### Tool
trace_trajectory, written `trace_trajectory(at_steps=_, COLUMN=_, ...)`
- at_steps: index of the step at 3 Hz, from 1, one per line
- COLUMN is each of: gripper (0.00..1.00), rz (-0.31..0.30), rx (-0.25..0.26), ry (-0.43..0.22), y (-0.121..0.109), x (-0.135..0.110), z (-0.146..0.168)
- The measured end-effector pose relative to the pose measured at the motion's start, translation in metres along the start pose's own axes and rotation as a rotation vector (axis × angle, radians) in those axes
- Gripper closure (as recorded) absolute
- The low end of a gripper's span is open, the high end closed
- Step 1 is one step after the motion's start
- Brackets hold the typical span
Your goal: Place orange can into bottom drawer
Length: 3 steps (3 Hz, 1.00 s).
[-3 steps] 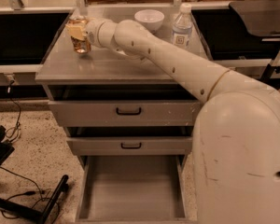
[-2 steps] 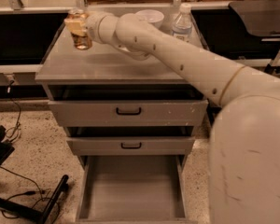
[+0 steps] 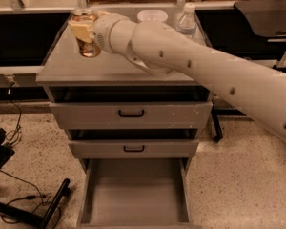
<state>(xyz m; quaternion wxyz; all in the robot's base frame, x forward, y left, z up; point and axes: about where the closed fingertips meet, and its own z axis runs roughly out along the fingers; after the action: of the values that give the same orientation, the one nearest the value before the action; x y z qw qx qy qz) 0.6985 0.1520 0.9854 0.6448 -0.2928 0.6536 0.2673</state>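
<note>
- Arm (image 3: 205, 66): reaches in from the lower right, across the cabinet, and ends at the gripper at upper left.
- Cabinet top (image 3: 86, 68): grey surface directly beneath the gripper.
- Bottom drawer (image 3: 133, 194): pulled fully open, well below the gripper and somewhat to its right; the grey floor is bare, so the placing step is not yet done.
- Two upper drawers (image 3: 131, 113): between the gripper and the bottom drawer, both only slightly open.
- Water bottle (image 3: 187, 19) and white bowl (image 3: 152, 16): on the top, to the right of the gripper.
- Gripper (image 3: 86, 32): over the top's left rear part, fingers pinching the orange can by its sides.
- Orange can (image 3: 90, 49): upright in the grasp, apparently raised off the surface. Judged progress: grasp achieved; carry down, lowering into the drawer and release remain.
</note>
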Motion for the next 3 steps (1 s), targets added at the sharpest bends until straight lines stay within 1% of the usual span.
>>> trace_trajectory(at_steps=1, gripper=1.0, rz=0.033, rx=-0.081, ry=0.057, y=0.048, x=0.03, z=-0.044)
trace_trajectory(at_steps=2, gripper=1.0, rz=0.076, rx=-0.15, ry=0.119, y=0.08, x=0.106, z=-0.08)
trace_trajectory(at_steps=3, gripper=1.0, rz=0.118, rx=-0.189, ry=0.128, y=0.11, x=0.186, z=-0.121)
